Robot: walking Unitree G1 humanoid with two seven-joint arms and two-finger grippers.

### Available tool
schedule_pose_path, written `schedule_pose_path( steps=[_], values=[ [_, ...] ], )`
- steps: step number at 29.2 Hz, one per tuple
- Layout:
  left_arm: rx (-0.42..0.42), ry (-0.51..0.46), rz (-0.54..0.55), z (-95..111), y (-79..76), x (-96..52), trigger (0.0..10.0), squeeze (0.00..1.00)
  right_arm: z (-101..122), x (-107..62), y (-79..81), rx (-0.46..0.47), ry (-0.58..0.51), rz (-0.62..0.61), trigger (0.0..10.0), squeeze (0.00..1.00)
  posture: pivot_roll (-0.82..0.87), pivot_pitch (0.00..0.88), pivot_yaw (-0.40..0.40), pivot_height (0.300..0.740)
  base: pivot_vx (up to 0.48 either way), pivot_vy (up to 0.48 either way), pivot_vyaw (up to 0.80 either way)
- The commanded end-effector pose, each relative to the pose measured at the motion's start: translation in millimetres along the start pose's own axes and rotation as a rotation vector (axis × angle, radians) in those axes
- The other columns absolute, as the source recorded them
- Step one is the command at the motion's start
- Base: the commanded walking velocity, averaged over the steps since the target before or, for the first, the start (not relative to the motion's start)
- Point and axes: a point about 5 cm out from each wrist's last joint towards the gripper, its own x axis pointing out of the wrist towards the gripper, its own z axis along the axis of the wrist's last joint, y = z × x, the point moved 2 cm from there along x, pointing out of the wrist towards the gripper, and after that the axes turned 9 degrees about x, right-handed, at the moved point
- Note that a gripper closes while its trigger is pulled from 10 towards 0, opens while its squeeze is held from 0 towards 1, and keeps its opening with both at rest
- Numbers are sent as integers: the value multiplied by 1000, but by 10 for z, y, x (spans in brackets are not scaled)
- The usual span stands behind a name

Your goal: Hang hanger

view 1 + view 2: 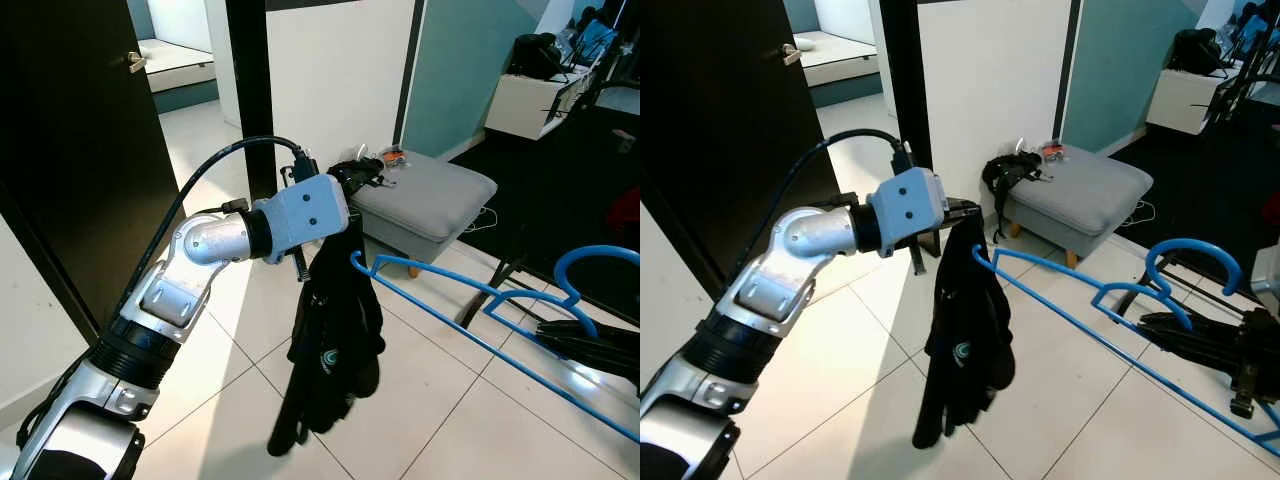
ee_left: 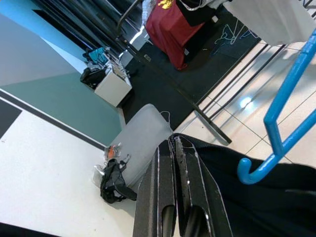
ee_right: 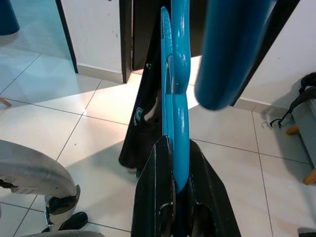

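**A:** Where's the hanger right now?

**B:** The blue hanger (image 1: 1110, 300) is out in the air above the tiled floor (image 1: 480, 420), on the robot's right. The right claw (image 3: 174, 163) is clenched on it near the hook, and the long bar runs from there toward the black garment (image 1: 335, 340).

**A:** And the garment?

**B:** The left claw (image 2: 174, 158) is clenched on its top edge, so the cloth hangs straight down in front of the grey ottoman (image 1: 430, 200). The hanger's far tip (image 1: 357, 262) sits right at the garment, just beside the left claw's pinch; the left wrist view shows that curled blue end against the dark cloth.

**A:** So is it threaded in?

**B:** I can't tell. The tip touches or nearly touches the fabric, but whether it's inside an opening isn't clear.

**A:** How far along, then?

**B:** Early to middle, I'd judge. Both pieces are held and brought together. Still to do: get the garment seated on the hanger, then carry it to the black rail (image 2: 148, 54) to the right of the ottoman and set the hook over it.
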Motion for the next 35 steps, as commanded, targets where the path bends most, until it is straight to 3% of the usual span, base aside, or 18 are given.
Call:
schedule_pose_path(
  steps=[1,35],
  values=[
    [17,-36,12,82,52,11,10000,0,-5,44,20,2,0,17,10000,0,84,0,26,740,0,0,0],
    [27,-71,-29,155,11,-2,10000,0,-30,24,-65,-9,9,-41,10000,0,86,0,31,740,0,0,0]
  ],
)
